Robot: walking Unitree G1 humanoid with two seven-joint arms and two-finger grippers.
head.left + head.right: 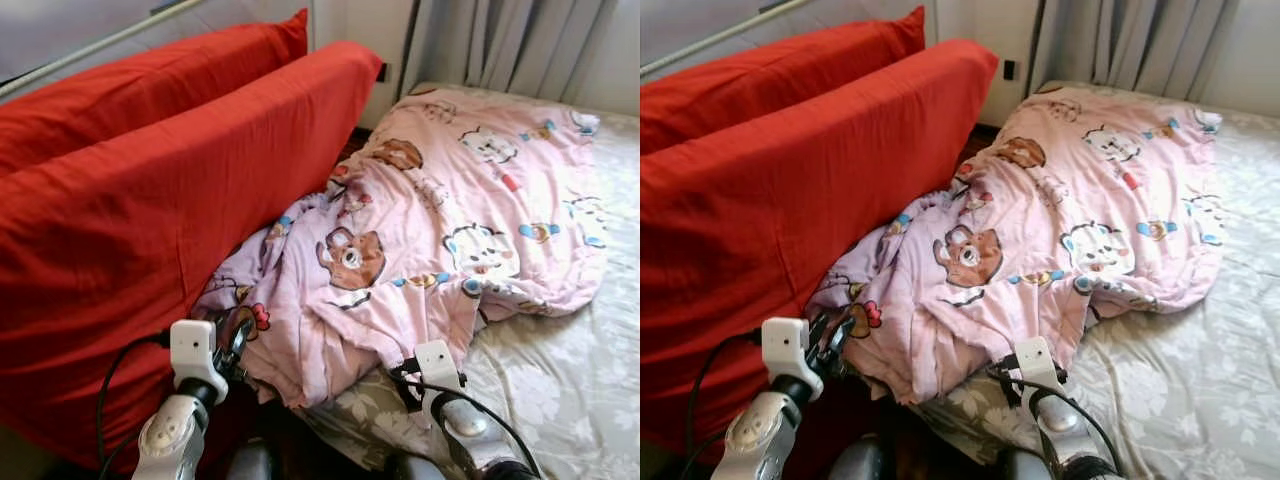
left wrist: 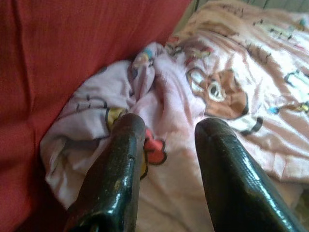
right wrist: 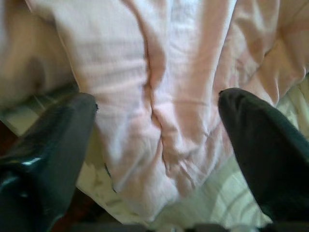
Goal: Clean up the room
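Here, left end effector point(image 2: 166, 145) apart, right end effector point(image 3: 157, 130) apart, both over pink blanket point(image 1: 450, 220).

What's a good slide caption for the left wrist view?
Open left gripper poised over the crumpled pink cartoon blanket beside a red cushion.

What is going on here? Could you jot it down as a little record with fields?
Place: bed with a floral sheet
Main item: pink cartoon blanket, crumpled, lying on the sheet
Beside it: two red cushions, leaning along the blanket's left edge
Left claw: open, pointing at the blanket's bunched corner by the cushions
Right claw: open, astride the blanket's near edge
Gripped: nothing yet
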